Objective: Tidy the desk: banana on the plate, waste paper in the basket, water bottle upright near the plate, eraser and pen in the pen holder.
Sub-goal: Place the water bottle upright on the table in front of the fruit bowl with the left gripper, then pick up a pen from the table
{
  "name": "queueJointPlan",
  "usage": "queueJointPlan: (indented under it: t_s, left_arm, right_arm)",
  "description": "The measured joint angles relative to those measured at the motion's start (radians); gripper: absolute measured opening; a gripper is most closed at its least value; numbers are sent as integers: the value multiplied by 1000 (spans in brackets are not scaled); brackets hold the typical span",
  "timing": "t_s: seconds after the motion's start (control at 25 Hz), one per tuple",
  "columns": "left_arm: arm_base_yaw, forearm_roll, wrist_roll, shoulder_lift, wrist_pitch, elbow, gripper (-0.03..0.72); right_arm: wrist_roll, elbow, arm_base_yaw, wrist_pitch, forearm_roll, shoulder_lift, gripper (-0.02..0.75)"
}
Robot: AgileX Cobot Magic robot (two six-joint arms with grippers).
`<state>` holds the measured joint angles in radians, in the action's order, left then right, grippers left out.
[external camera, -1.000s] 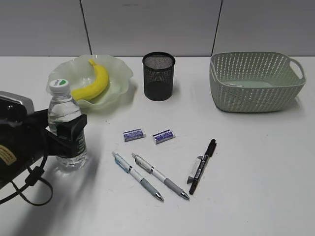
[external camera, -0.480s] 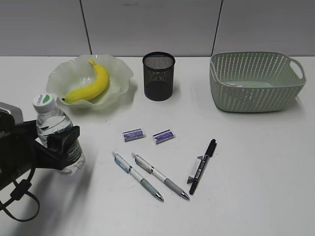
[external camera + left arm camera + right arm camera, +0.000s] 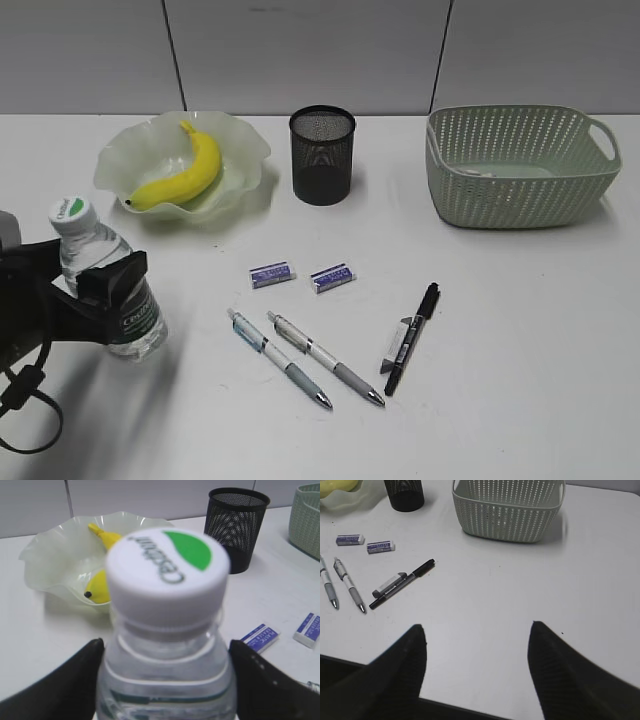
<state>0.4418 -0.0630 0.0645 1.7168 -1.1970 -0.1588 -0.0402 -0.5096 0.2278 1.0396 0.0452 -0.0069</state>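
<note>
White desk (image 3: 520, 330), pale wall panels behind. Notes run near to far.

Nearest, left edge: left gripper (image 3: 105, 305) clamped on the water bottle (image 3: 110, 290), one jaw on each side of the body just below the neck. Bottle tilted, cap leaning left and back. Since a second ago it has shifted left and toward the camera, further from the plate, and leans more. Whether its base touches the desk: cannot tell.

Right gripper (image 3: 477, 665) hangs above bare desk, jaws wide apart, gripping nothing; only its wrist view shows it.

Mid-desk: two silver pens (image 3: 325, 358) side by side, a black pen (image 3: 412, 335) to their right with a small grey piece beside its barrel. Just beyond, two erasers (image 3: 332, 277) in blue-and-white sleeves, a little apart. None have moved.

Far row, left to right:
- plate (image 3: 245, 150) holds the banana (image 3: 185, 170), lying curved across the bowl.
- pen holder (image 3: 322, 155) upright; contents not visible through the mesh.
- basket (image 3: 520, 175); something pale on its floor near the left wall, too indistinct to name.
</note>
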Motion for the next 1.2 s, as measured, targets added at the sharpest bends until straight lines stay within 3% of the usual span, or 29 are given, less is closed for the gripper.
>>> queueJointPlan:
  t_s: [0.44,0.8,0.96,1.08,1.2]
  left_arm:
    - [0,19,0,-29,-8,-1,617]
    - [0,-41,0,-332,-9,-1,611]
    - [0,-122,0,-505,11,-1,602]
    - [0,-200,-6,-648,238,-16,595]
    - [0,-212,-57,-783,635,-101,592]
  right_arm:
    - [0,0,0,0,0,0,503]
    - [0,0,0,0,0,0,502]
    - [0,0,0,0,0,0,502]
    - [0,0,0,0,0,0,502]
    - [0,0,0,0,0,0,502]
